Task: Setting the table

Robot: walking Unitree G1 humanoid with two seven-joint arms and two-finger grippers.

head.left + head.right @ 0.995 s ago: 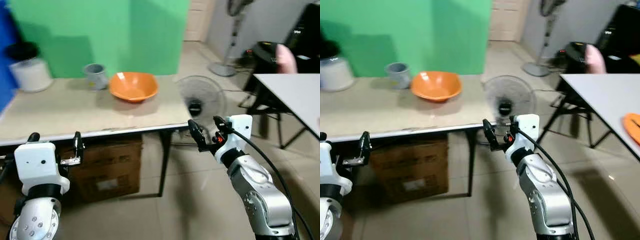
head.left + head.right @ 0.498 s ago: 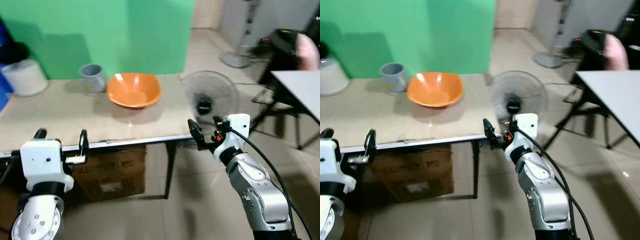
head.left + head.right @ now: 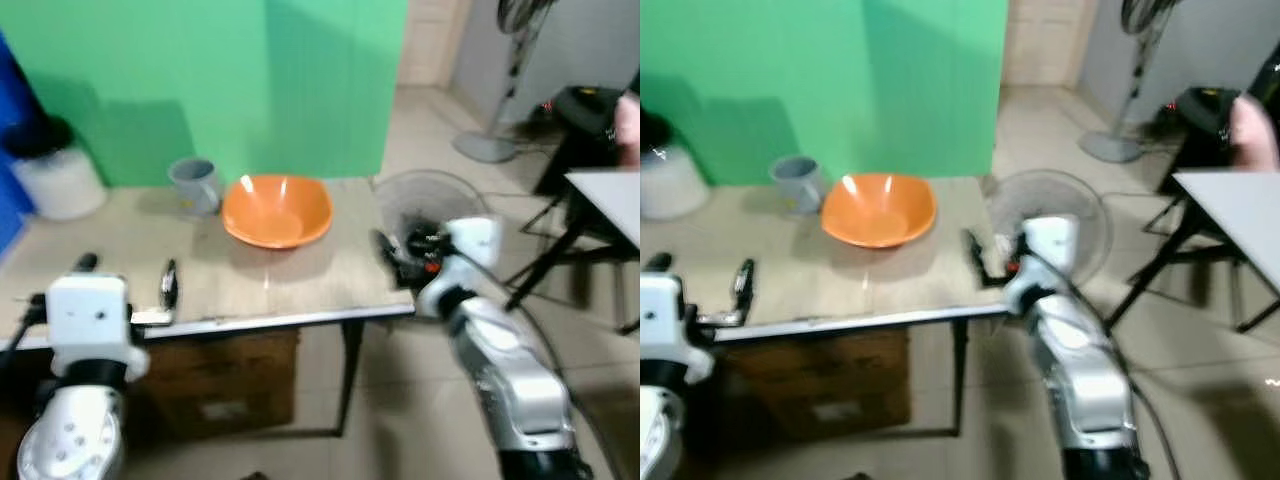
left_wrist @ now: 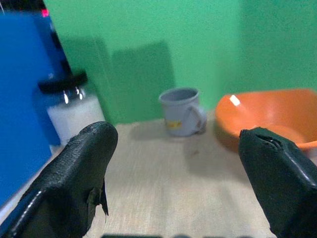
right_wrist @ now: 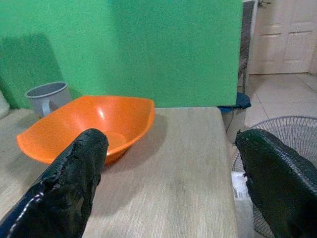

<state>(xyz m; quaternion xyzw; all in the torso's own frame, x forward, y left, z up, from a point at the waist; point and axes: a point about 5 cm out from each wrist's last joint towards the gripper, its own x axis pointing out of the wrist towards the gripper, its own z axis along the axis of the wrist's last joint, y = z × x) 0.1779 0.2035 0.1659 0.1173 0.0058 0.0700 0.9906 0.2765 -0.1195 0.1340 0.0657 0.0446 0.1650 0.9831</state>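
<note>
Both sets of jaws are wide apart and hold nothing. The left gripper (image 3: pixel 125 290) hangs over the near edge of the long pale wooden table (image 3: pixel 110 250), and the right gripper (image 3: pixel 395 255) is over the table's right end.

A round orange plastic bowl (image 3: pixel 277 209) sits on the table toward the back, in front of the bright green wall (image 3: pixel 230 80). A small grey mug (image 3: pixel 194 185) stands just beside the bowl, on its left. Farther left is a white jar with a black lid (image 3: pixel 55 178). In the right wrist view the bowl lies off to the left, partly behind the left black finger, but not yet near it.

The robot looks like it is at the start of the job: coming up to the table to pick up a dish. The bowl seems the likely pick, since the right gripper has it in view. Next, that gripper would need to reach forward and to the left, get one finger inside the rim and one outside, and then close. The bowl's wall slopes, so the grip might slip if it is too shallow.

A brown cardboard box (image 3: pixel 225 400) sits under the table, and a floor fan (image 3: pixel 1060 215) stands past the table's right end.
</note>
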